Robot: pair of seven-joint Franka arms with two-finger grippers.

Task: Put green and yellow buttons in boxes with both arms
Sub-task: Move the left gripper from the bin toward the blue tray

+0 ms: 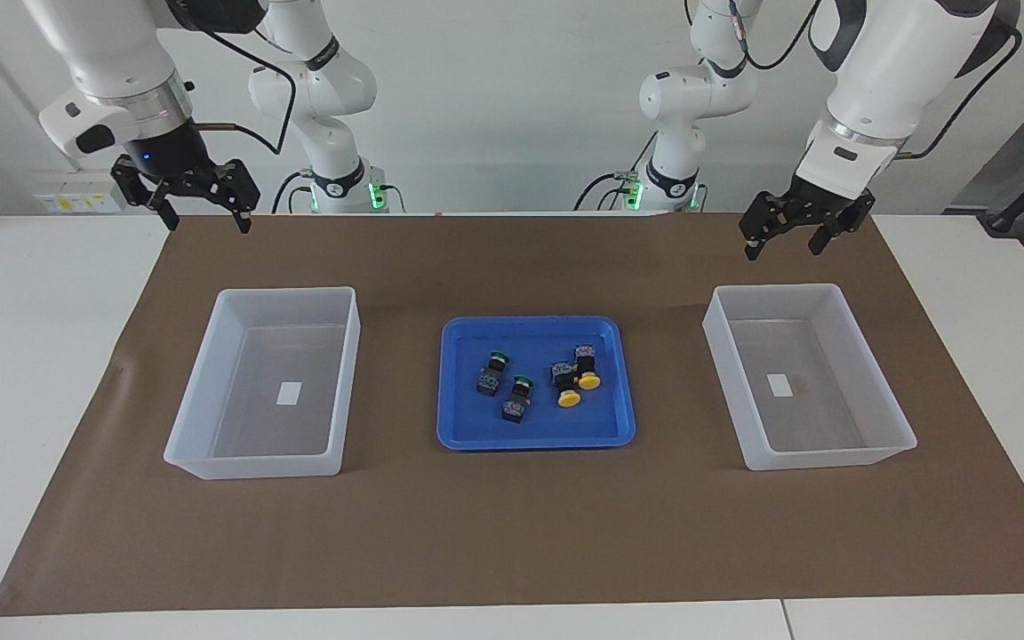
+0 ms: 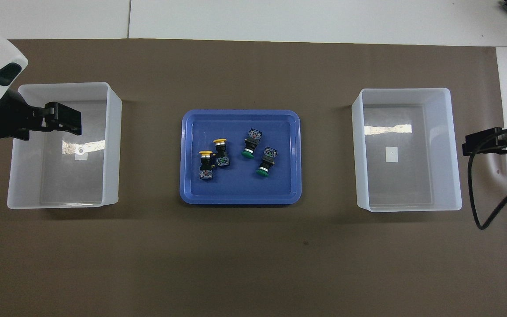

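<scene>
Two green buttons (image 1: 494, 373) (image 1: 519, 398) and two yellow buttons (image 1: 568, 391) (image 1: 588, 372) lie in a shallow blue tray (image 1: 534, 434) at the table's middle. The overhead view shows the green buttons (image 2: 250, 144) (image 2: 266, 161) and the yellow buttons (image 2: 206, 164) (image 2: 221, 152) too. One translucent box (image 1: 779, 290) (image 2: 113, 145) stands toward the left arm's end, the other (image 1: 285, 292) (image 2: 357, 145) toward the right arm's end. Both are empty. My left gripper (image 1: 784, 249) (image 2: 71, 121) hangs open and empty over its box. My right gripper (image 1: 207, 222) (image 2: 467, 147) hangs open and empty over the mat beside its box.
A brown mat (image 1: 512, 533) covers the white table under the tray and both boxes. Each box has a small white label (image 1: 290, 393) (image 1: 779, 384) on its floor. The right arm's dark cable (image 2: 478, 207) loops down beside its box.
</scene>
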